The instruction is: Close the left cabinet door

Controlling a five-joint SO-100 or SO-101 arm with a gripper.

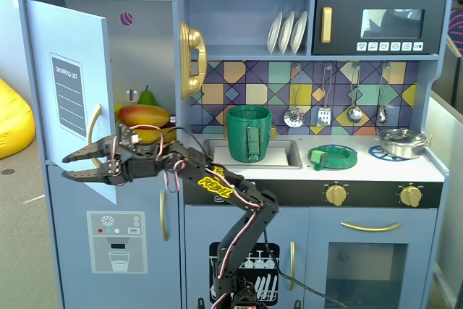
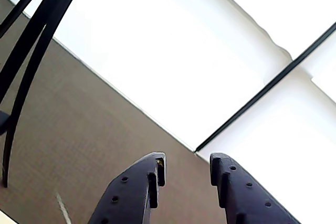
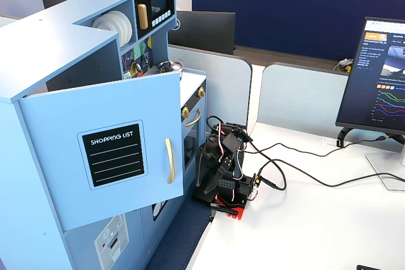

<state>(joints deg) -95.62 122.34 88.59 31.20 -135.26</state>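
Observation:
The left cabinet door (image 1: 69, 70) is light blue with a black SHOPPING LIST panel and a curved gold handle (image 1: 94, 134). It stands swung open from its left hinge and also shows in the other fixed view (image 3: 101, 156). My gripper (image 1: 65, 166) is open and empty. It points left, level with the door's lower edge and in front of the handle's lower end. Whether it touches the door I cannot tell. In the wrist view the gripper (image 2: 186, 158) sees carpet, a white wall and black legs, not the door. From the side, the arm (image 3: 218, 159) stands just past the door's free edge, with the fingertips hidden.
Fruit (image 1: 145, 115) lies inside the open cabinet. A gold phone (image 1: 192, 59) hangs beside it. A green pot (image 1: 248, 134) sits in the sink. The dispenser door (image 1: 116, 240) is below. Cables (image 3: 297, 169) and a monitor (image 3: 373, 74) are on the white table.

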